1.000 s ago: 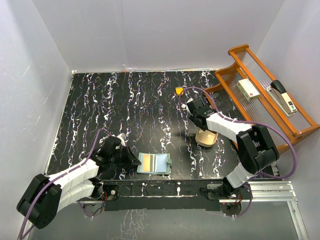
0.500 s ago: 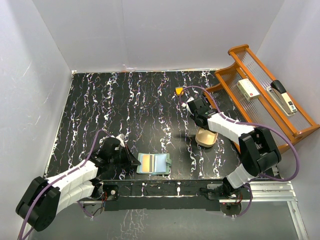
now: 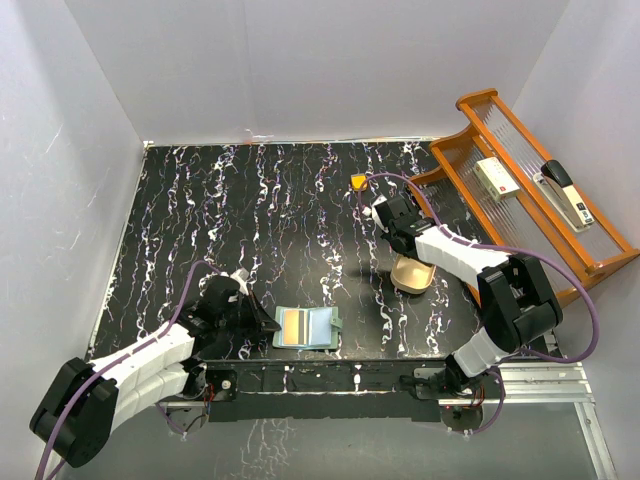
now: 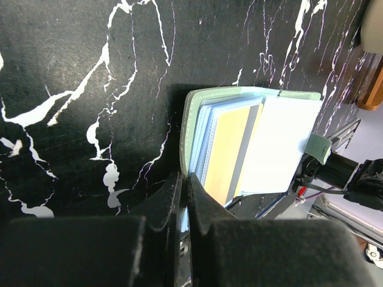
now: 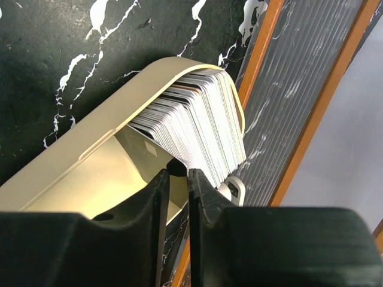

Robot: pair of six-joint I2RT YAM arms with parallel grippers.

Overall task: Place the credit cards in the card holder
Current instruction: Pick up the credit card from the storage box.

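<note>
One sage-green card holder (image 3: 320, 327) lies open, yellow card (image 4: 230, 149) inside, and my left gripper (image 4: 184, 197) pinches its edge; right gripper (image 5: 179, 176) jaws sit near-closed at the stacked credit cards (image 5: 197, 125) — grip I cannot tell

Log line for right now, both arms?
left gripper: shut on card holder edge | holder: lying open | right gripper: nearly shut at credit cards stacked in tan dish, grasp unclear

The card holder (image 3: 306, 327) lies near the front edge, left of the dish (image 3: 412, 277) holding the credit cards (image 5: 197, 128).
</note>
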